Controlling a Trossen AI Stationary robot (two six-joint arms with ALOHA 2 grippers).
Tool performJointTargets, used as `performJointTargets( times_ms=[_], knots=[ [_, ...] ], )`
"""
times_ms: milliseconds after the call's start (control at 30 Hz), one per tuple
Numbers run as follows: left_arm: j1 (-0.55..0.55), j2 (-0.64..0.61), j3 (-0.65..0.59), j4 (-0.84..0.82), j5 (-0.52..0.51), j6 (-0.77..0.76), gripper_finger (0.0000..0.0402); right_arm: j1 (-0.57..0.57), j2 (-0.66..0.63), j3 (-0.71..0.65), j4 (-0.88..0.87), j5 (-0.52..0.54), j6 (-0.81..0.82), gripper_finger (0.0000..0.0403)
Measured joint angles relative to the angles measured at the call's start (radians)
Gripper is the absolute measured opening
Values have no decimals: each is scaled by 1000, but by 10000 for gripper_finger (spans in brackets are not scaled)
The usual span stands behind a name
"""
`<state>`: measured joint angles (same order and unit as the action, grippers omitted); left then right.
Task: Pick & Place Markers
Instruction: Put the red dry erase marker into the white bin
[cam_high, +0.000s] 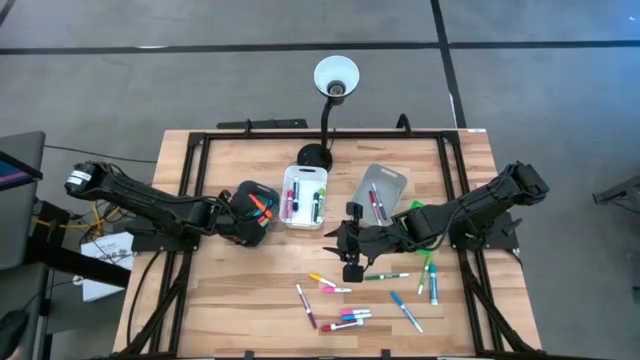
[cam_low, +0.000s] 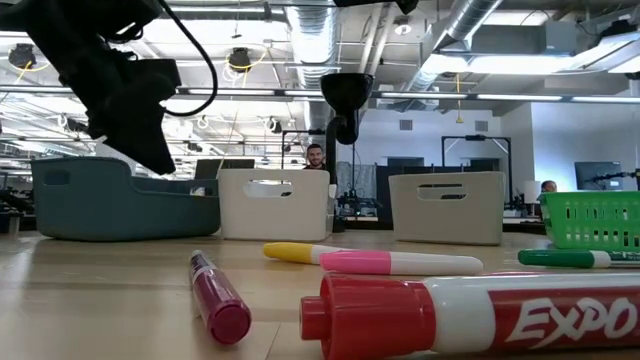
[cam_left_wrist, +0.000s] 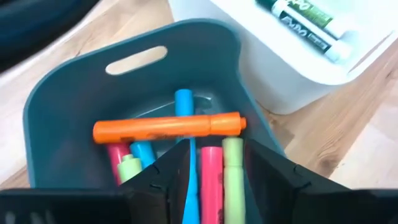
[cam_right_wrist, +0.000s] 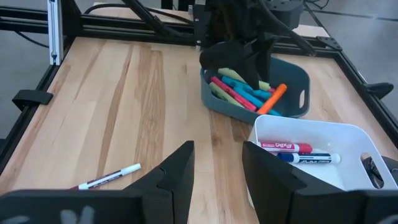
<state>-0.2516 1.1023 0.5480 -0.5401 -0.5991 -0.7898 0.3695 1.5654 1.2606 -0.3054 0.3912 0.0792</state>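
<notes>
Wooden slatted tabletop (cam_high: 240, 300) held loose markers (cam_high: 345, 317) near its front edge — the left gripper (cam_left_wrist: 214, 174) hung parted over the teal plastic bin (cam_left_wrist: 56, 112), an orange highlighter (cam_left_wrist: 168, 126) lying free inside; the right gripper (cam_right_wrist: 217, 163) hovered open mid-table

A red Expo marker (cam_low: 480, 315) fills the foreground beside a magenta marker (cam_low: 218, 298); teal (cam_low: 110, 205) and white bins (cam_low: 275, 205) stand behind.

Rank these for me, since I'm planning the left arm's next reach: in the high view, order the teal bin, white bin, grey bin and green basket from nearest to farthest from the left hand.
1. Teal bin, directly under the left hand.
2. White bin, just beside it toward the table's middle.
3. Grey bin, past the white one.
4. Green basket, farthest, partly under the right arm.
</notes>
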Motion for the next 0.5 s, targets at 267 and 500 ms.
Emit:
performJointTargets(
  times_ms=[267,500],
  knots=[
    [0,0,0,39,0,32,149,0,0,0,0,0,0,127],
    [0,0,0,59,-3,34,150,0,0,0,0,0,0,127]
  ],
)
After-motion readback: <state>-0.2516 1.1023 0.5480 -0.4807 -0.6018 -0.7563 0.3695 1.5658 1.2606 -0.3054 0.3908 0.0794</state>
